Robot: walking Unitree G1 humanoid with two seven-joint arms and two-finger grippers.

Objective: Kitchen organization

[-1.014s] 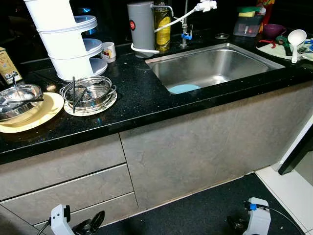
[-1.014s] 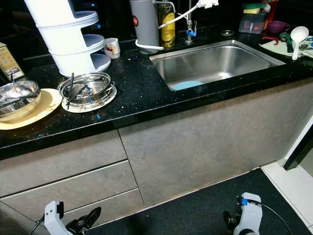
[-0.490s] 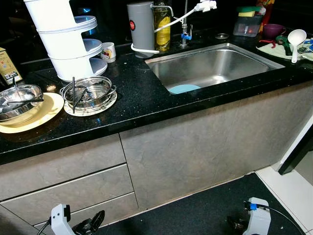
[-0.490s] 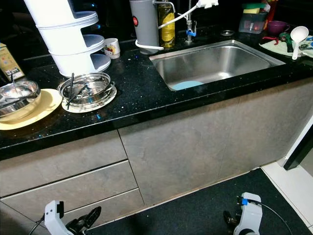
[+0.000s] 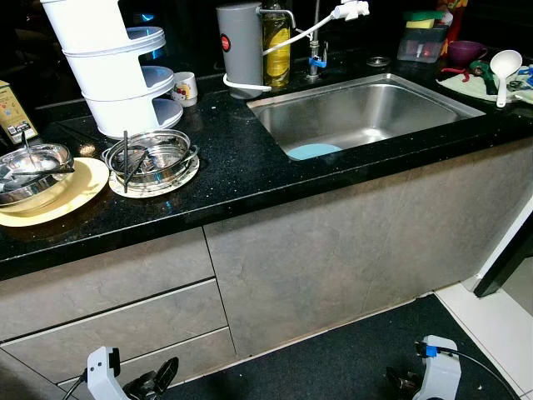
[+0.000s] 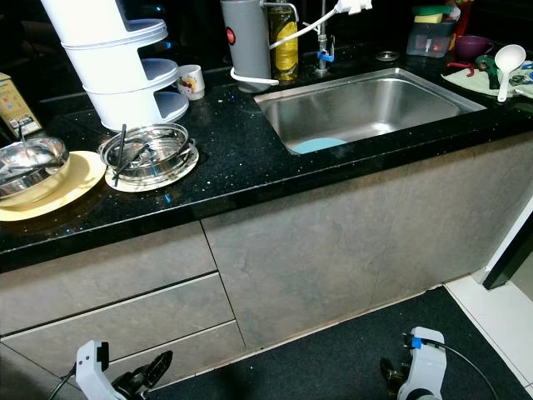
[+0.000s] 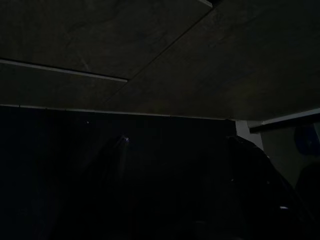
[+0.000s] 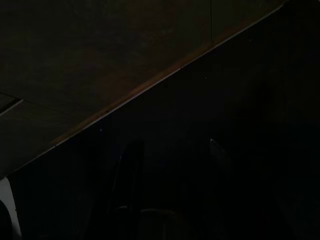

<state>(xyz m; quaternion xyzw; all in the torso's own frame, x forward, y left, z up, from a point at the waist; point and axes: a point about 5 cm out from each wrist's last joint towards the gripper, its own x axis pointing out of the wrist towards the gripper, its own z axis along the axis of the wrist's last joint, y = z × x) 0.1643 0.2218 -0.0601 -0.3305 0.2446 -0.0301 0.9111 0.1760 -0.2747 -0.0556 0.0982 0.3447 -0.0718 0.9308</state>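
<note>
Stance: the robot faces a black counter (image 5: 241, 167); both arms hang idle low by the cabinet fronts, well below the counter's front edge.
Left pincer (image 5: 154, 383): near the lower drawer front, grasping nothing; its dark fingers look slightly parted, but I cannot tell for sure.
Right pincer (image 5: 400, 383): low over the dark floor mat, grasping nothing; whether released or clenched I cannot tell.
Task's things: a steel strainer bowl (image 5: 154, 157) on a small plate and a steel bowl (image 5: 33, 167) on a yellow plate (image 5: 58, 200), both at the counter's left end near its front edge; a blue dish (image 5: 315, 151) lies at the sink's (image 5: 366, 108) near left corner.
Key relation: the steel dishes lie up and forward of the left pincer, which is judged the nearer arm; the utensils in the strainer bowl run roughly front to back.
Right end: a white ladle (image 5: 505, 65) and clutter at the far right corner.
View difference: the eye views show the countertop; the wrist views, very dark, give cabinet seams and floor.
</note>
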